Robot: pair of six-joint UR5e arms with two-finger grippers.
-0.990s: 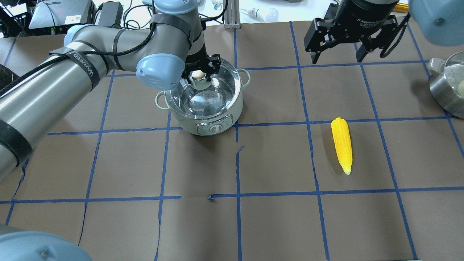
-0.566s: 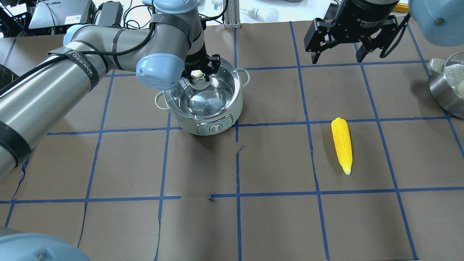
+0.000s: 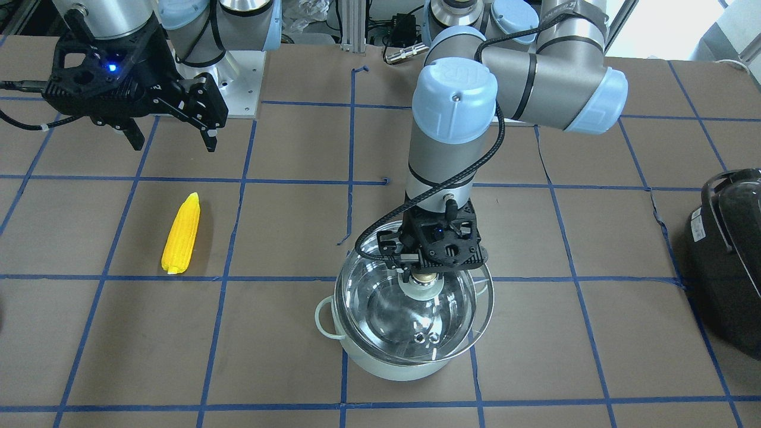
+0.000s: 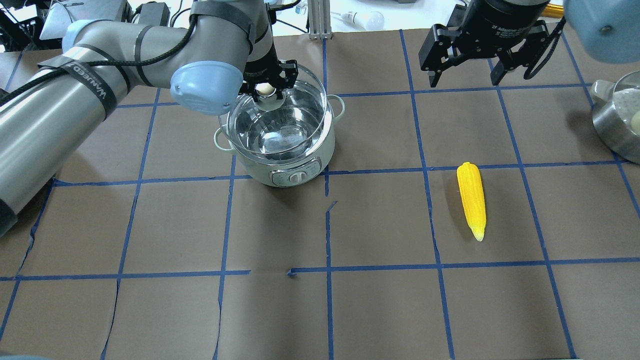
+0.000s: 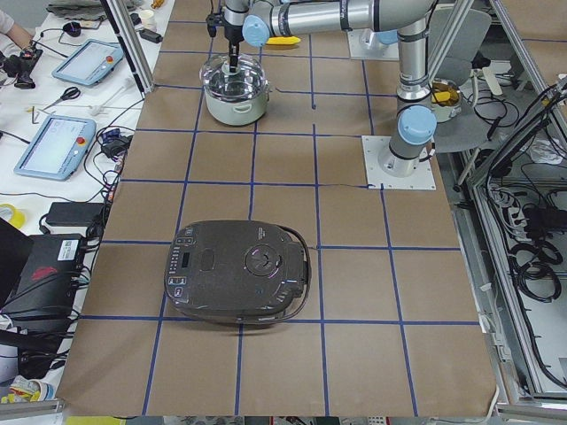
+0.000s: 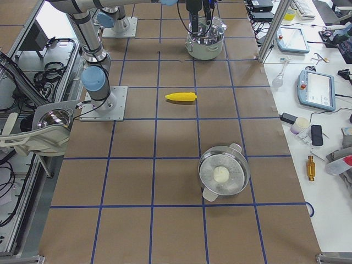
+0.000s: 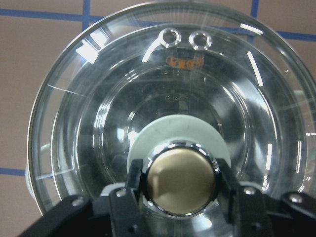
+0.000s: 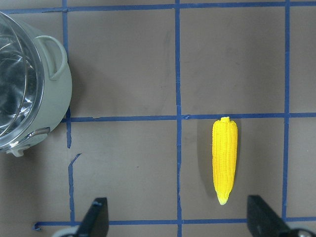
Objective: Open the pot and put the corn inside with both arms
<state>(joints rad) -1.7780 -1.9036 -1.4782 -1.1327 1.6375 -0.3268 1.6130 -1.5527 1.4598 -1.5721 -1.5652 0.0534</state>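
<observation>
The pale mint-green pot [image 4: 300, 172] stands left of centre on the brown table and also shows in the front view [image 3: 392, 368]. My left gripper [image 4: 265, 89] is shut on the beige knob [image 7: 180, 182] of the clear glass lid [image 4: 305, 95]. It holds the lid raised just above the pot, shifted slightly off its rim [image 3: 410, 315]. The yellow corn [image 4: 472, 200] lies flat on the table to the right, tip toward me. My right gripper [image 4: 466, 79] hangs open and empty, high above the table beyond the corn [image 8: 224, 158].
A steel pot without a lid [image 4: 617, 117] sits at the right edge of the table. A large black appliance [image 3: 728, 249] sits at the table's left end. Cables and devices lie beyond the far table edge.
My left gripper has lifted the lid by its knob and carried it slightly up from the pot. The right arm and the corn have not moved.
</observation>
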